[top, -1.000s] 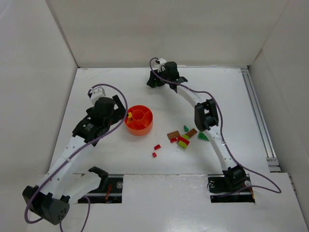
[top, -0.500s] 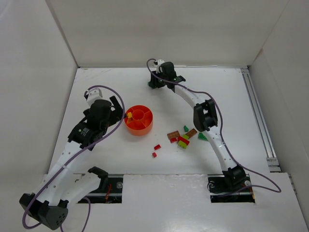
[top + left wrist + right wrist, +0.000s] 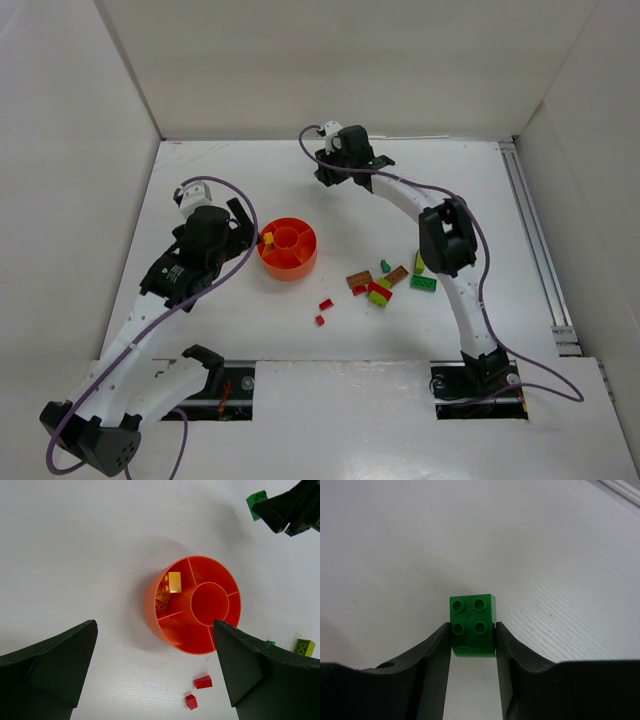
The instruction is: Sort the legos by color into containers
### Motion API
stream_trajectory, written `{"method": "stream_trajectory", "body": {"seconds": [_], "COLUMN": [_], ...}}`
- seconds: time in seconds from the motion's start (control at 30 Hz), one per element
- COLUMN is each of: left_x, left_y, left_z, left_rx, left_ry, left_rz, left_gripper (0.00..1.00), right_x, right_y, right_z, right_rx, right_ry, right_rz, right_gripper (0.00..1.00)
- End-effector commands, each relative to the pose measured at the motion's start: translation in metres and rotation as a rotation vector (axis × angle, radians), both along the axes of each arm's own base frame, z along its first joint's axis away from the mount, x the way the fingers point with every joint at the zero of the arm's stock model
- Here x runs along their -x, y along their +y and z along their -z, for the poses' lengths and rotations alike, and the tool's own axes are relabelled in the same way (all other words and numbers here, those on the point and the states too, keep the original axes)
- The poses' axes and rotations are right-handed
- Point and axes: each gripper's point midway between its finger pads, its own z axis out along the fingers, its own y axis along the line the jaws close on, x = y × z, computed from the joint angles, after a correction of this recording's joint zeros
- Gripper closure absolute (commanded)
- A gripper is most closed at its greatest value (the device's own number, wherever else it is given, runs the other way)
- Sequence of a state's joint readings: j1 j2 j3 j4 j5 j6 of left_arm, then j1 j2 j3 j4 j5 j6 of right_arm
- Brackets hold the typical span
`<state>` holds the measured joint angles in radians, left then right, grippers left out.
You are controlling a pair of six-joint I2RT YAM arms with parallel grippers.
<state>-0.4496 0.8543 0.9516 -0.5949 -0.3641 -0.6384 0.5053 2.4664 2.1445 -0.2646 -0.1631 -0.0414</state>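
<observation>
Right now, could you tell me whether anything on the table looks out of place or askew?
Only a small thing: in the orange bowl, a yellow brick sits piled on orange bricks, up near the rim. Nothing looks spilled or damaged.

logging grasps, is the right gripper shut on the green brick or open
Shut on it: in the right wrist view, both fingers of the right gripper press against opposite sides of the green brick.

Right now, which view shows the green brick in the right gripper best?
Right wrist: the green brick sits centred, studs up, in the right gripper. Left wrist catches only a corner; top external hides it under the gripper.
</observation>
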Motion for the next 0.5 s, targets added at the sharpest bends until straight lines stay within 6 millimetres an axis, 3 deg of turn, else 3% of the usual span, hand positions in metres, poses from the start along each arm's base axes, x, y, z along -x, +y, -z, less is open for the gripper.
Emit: {"method": "stream_trajectory", "body": {"seconds": [0.0, 0.03, 0.1, 0.13, 0.17, 0.23, 0.27, 0.33, 0.47], "left_x": [-0.011, -0.011, -0.016, -0.021, -0.024, -0.031, -0.033, -0.041, -0.046], "left_y": [-0.006, -0.006, -0.008, -0.008, -0.011, -0.011, -0.011, -0.006, -0.003], "left_z": [-0.020, -0.020, -0.022, -0.024, -0.023, -0.020, -0.022, -0.014, -0.012], "left_rx": [0.030, 0.030, 0.037, 0.042, 0.040, 0.054, 0.056, 0.076, 0.116], "left_ry": [-0.072, -0.072, -0.086, -0.097, -0.094, -0.096, -0.101, -0.079, -0.086], "left_rz": [0.013, 0.013, 0.013, 0.004, 0.019, 0.017, 0.022, 0.026, 0.046], "left_gripper": [0.00, 0.00, 0.00, 0.00, 0.00, 0.00, 0.00, 0.00, 0.00], "right_x": [0.012, 0.022, 0.043, 0.060, 0.070, 0.100, 0.112, 0.135, 0.156], "right_y": [0.012, 0.011, 0.015, 0.018, 0.017, 0.027, 0.028, 0.037, 0.050], "right_z": [-0.085, -0.112, -0.124, -0.113, -0.135, -0.129, -0.144, -0.138, -0.138], "right_rx": [-0.043, -0.057, -0.087, -0.081, -0.088, -0.092, -0.100, -0.101, -0.120], "right_ry": [-0.202, -0.247, -0.254, -0.222, -0.272, -0.251, -0.277, -0.251, -0.233], "right_rz": [-0.144, -0.180, -0.266, -0.309, -0.352, -0.430, -0.458, -0.516, -0.579], "right_gripper": [0.77, 0.78, 0.78, 0.78, 0.78, 0.78, 0.78, 0.78, 0.78]}}
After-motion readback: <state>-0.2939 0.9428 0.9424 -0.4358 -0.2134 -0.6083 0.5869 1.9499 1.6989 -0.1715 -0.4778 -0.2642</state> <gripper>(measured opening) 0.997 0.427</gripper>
